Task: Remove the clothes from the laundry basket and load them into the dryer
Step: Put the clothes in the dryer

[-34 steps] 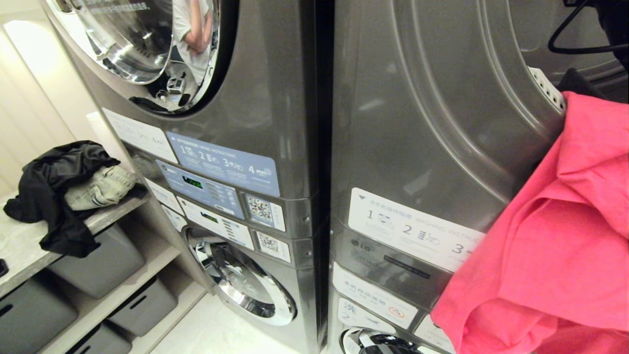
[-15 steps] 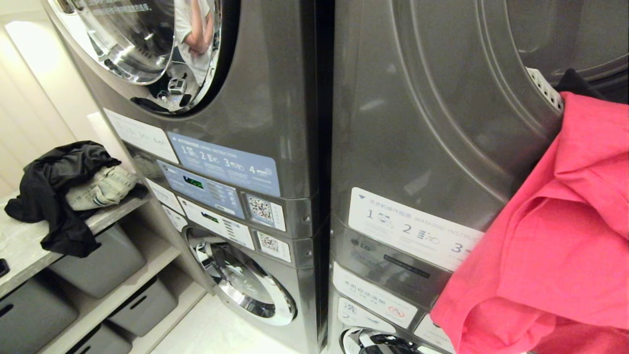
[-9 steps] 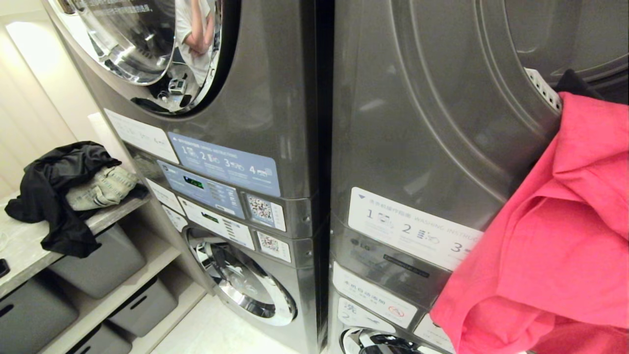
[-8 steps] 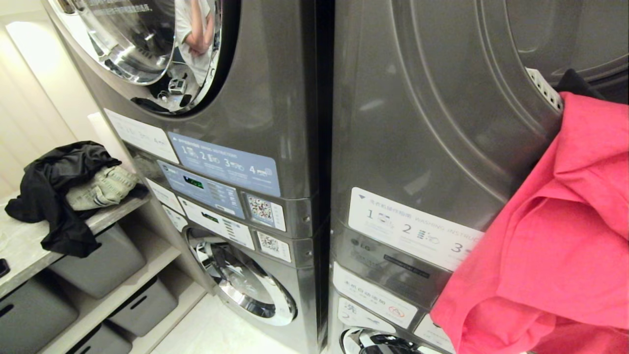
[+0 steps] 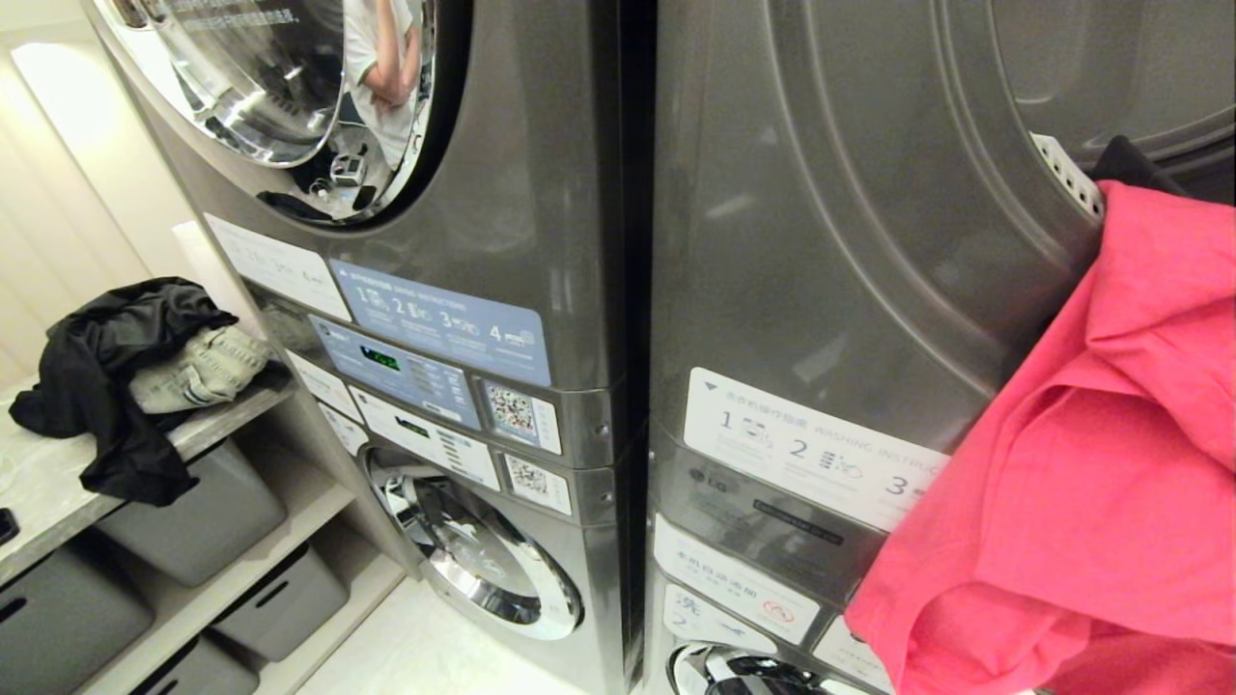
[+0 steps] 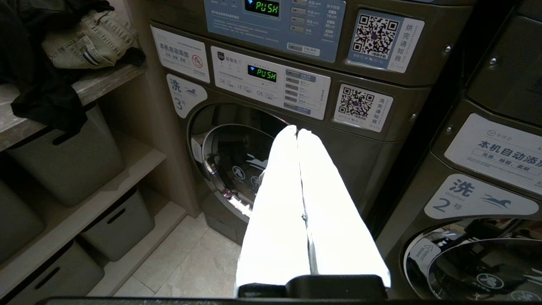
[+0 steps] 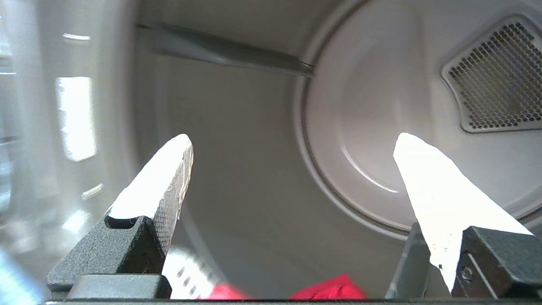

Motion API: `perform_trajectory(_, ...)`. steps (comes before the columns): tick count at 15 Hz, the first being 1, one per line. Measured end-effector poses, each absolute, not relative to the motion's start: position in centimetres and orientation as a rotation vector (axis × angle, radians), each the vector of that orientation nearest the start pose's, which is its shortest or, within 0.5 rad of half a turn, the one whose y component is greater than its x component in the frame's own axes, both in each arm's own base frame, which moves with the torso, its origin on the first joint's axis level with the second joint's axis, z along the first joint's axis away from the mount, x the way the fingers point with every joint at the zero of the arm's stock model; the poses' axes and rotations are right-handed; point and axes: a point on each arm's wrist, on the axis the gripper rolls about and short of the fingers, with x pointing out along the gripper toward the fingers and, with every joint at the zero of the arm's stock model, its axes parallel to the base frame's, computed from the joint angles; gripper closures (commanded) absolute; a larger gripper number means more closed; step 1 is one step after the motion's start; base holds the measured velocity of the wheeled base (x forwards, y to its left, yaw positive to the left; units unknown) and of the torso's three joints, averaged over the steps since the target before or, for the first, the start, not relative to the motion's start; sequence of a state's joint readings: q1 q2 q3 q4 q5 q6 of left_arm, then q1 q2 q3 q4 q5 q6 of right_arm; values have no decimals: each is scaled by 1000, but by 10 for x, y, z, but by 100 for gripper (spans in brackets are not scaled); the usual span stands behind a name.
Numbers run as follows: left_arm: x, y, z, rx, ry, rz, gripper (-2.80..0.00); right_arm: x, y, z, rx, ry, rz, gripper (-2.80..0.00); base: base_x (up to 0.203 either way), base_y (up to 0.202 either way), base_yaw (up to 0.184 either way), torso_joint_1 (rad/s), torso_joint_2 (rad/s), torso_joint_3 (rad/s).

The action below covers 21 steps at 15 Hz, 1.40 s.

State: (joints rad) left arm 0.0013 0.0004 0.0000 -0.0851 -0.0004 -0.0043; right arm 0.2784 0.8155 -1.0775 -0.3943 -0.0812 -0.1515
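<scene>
Only the right wrist view shows the right gripper point(image 7: 292, 144), fingers spread and empty inside the dryer drum point(image 7: 254, 169), with the pink shirt point(image 7: 330, 292) beneath them; left gripper point(image 6: 297, 132) fingers pressed together.

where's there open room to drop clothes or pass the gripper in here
Inside the grey metal dryer drum there is open space ahead of the open right gripper, between the side wall and the perforated vent. The opening's lower lip is crowded by the hanging pink cloth. The shelf's near end is bare beside the black garment.
</scene>
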Motion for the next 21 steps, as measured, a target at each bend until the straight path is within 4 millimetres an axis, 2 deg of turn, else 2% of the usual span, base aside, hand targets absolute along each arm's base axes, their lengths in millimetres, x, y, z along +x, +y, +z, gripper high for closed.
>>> perform_trajectory(2,-23,0,84,-4,-85,1,0,-9,-3,375,-37,-639,204,-280,0,0,0,0,0,0)
perform_trajectory(4,-23,0,84,-4,-85,0,0,-25,-8,339,-48,-552,266,-280,0,0,0,0,0,0)
perform_trajectory(6,-23,0,84,-4,-85,1,0,-33,-9,305,-62,-432,331,-280,0,0,0,0,0,0)
perform_trajectory(9,-23,0,84,-4,-85,1,0,-31,-9,269,-72,-301,413,-280,0,0,0,0,0,0)
perform_trajectory(15,-23,0,84,-4,-85,1,0,-12,-2,231,-98,-59,433,-280,0,0,0,0,0,0)
perform_trajectory(21,-23,0,84,-4,-84,1,0,-16,-3,205,-101,113,416,-280,0,0,0,0,0,0)
